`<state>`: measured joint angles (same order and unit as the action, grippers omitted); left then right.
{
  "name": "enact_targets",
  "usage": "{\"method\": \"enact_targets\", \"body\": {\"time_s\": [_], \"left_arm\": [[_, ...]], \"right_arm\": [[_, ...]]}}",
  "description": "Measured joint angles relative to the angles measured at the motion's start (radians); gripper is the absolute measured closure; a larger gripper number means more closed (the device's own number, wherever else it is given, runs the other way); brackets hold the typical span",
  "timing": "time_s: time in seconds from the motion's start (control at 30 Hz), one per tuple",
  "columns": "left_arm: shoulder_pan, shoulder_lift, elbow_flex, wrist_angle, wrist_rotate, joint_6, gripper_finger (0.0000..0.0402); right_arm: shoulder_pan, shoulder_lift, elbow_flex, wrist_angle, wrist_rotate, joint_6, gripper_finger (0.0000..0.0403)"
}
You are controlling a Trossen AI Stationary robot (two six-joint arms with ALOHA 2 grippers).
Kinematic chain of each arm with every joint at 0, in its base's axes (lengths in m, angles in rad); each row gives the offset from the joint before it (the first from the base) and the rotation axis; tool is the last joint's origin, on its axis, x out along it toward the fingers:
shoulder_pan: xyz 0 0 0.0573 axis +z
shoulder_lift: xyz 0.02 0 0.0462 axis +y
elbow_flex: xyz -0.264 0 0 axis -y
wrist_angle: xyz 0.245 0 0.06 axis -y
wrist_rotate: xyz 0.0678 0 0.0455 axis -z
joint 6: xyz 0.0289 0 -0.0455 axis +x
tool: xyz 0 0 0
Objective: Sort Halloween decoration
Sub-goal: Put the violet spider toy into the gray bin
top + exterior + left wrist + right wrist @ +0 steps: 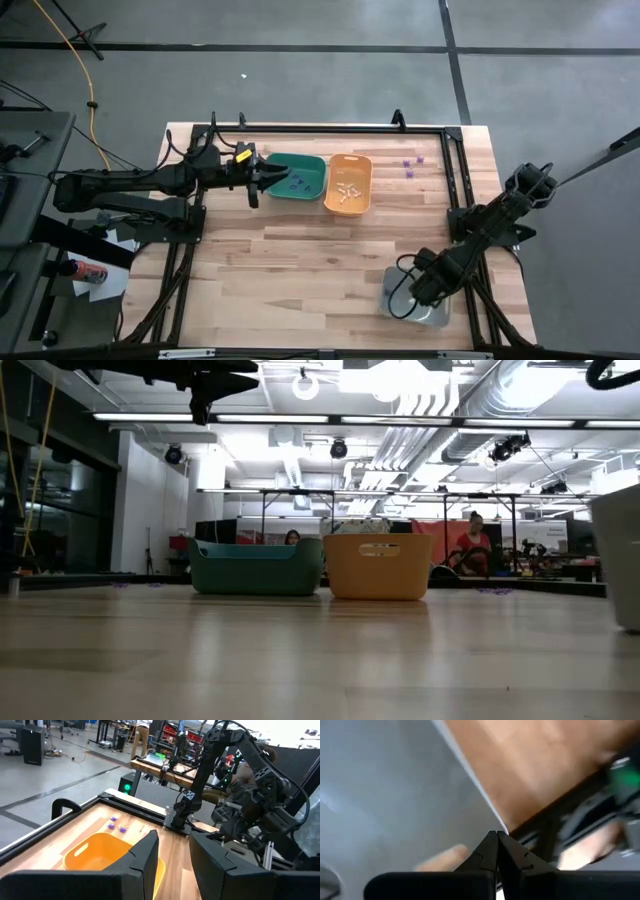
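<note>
Right gripper (pixel 405 296) was moving above the grey bin (pixel 440 316) at the table's near right corner; we saw its fingers (pixel 490 851) pressed fully together, and whether anything was pinched between them we could not tell. Wood showed through the bin's handle slot just beside the tips. We counted three purple trinkets (pixel 412 164) loose on the wood past the orange bin (pixel 349 183), which held whitish pieces (pixel 347 193); dark ones (pixel 296 182) sat in the green bin (pixel 297 177). Left gripper (pixel 255 180) hovered at the green bin's edge, partly parted, holding nothing we could see.
</note>
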<state>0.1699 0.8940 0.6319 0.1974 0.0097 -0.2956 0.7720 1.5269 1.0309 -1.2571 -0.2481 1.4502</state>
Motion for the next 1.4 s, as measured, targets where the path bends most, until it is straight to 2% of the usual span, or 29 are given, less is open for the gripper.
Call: {"method": "enact_targets", "body": {"time_s": [0.17,0.3,0.43,0.6,0.67,0.73,0.83,0.93,1.07,1.13,1.27,1.4], "left_arm": [[0.000,0.000,0.000,0.000,0.000,0.037,0.0302],[0.000,0.000,0.000,0.001,0.000,0.037,0.0302],[0.000,0.000,0.000,0.001,0.000,0.038,0.0302],[0.000,0.000,0.000,-0.001,0.000,0.037,0.0302],[0.000,0.000,0.000,-0.001,0.000,0.037,0.0302],[0.000,0.000,0.000,-0.001,0.000,0.037,0.0302],[0.000,0.000,0.000,0.001,0.000,0.036,0.0302],[0.000,0.000,0.000,0.002,0.000,0.036,0.0302],[0.000,0.000,0.000,0.018,0.000,0.028,0.0302],[0.000,0.000,0.000,0.043,0.000,0.012,0.0302],[0.000,0.000,0.000,0.085,-0.001,0.006,0.0302],[0.000,0.000,0.000,0.109,-0.015,-0.017,0.0302]], "right_arm": [[-0.014,0.000,0.006,-0.039,0.047,-0.053,0.0403],[-0.012,-0.026,0.082,-0.038,0.094,-0.117,0.0403],[-0.018,-0.101,0.161,-0.040,0.299,-0.090,0.0403],[-0.127,-0.241,0.164,-0.036,0.689,-0.015,0.0403],[-0.205,-0.306,0.121,-0.006,0.764,-0.048,0.0403],[-0.294,-0.382,0.051,0.116,0.789,-0.171,0.0403],[-0.433,-0.508,-0.101,0.432,0.739,-0.450,0.0403],[-0.589,-0.601,-0.282,0.836,0.597,-0.668,0.0403],[-0.781,-0.615,-0.488,1.422,0.351,-0.832,0.0403],[-0.849,-0.578,-0.543,1.664,0.270,-0.878,0.0403],[-0.943,-0.494,-0.563,1.885,0.186,-1.003,0.0403],[-0.985,-0.423,-0.496,1.897,0.104,-1.115,0.0403]]}}
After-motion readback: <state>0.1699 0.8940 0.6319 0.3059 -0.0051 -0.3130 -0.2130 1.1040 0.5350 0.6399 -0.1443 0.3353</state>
